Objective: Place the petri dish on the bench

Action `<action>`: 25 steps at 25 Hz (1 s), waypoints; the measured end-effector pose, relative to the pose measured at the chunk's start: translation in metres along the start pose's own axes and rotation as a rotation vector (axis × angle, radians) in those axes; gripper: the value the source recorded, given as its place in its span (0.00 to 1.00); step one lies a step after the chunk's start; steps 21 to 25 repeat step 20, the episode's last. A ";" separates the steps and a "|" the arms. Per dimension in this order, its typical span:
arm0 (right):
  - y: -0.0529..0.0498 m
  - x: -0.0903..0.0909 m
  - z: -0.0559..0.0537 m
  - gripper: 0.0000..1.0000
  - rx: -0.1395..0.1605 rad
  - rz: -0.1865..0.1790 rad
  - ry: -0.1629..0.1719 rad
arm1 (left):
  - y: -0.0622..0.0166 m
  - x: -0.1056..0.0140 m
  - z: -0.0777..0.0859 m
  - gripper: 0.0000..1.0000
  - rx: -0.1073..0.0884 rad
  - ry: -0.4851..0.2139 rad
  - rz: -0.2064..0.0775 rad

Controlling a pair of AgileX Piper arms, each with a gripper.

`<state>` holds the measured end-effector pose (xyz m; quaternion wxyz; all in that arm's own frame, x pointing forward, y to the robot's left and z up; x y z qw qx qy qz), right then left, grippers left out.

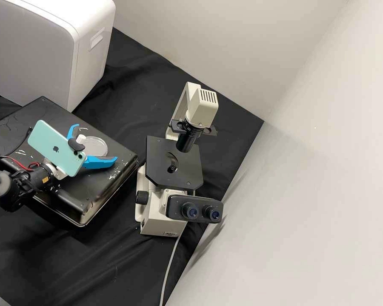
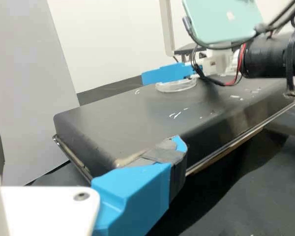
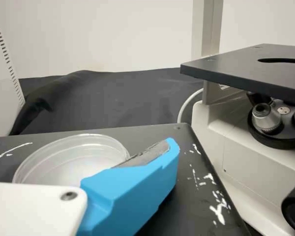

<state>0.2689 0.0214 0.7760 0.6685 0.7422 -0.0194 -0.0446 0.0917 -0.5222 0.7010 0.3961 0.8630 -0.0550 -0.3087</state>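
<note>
The clear petri dish [image 1: 93, 145] [image 3: 69, 160] lies on top of a scuffed black case [image 1: 38, 123]. My right gripper [image 1: 88, 144] comes in from the left over the case, open, with one blue finger [image 1: 73, 127] behind the dish and the other finger [image 3: 137, 177] close along its front rim. My left gripper [image 2: 86, 140] is open, low beside a corner of the case [image 2: 137, 123]. From there the dish [image 2: 176, 86] and the right arm's blue finger [image 2: 164, 74] lie farther off.
A white inverted microscope [image 1: 174, 170] with a black stage stands just right of the case, its cable trailing to the front. A white appliance [image 1: 47, 46] sits at the back left. Black cloth [image 1: 127, 263] covers the bench; a pale wall [image 1: 310, 191] borders the right.
</note>
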 end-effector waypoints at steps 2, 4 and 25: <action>0.000 -0.003 0.001 1.00 -0.011 0.006 0.002 | 0.0037 -0.002 0.001 1.00 -0.020 -0.010 0.017; 0.000 -0.007 0.001 1.00 -0.024 0.018 0.018 | 0.0066 -0.004 0.000 1.00 -0.036 -0.014 0.030; 0.007 -0.028 -0.002 1.00 0.037 0.110 0.009 | 0.0143 -0.008 -0.006 1.00 -0.170 0.027 0.060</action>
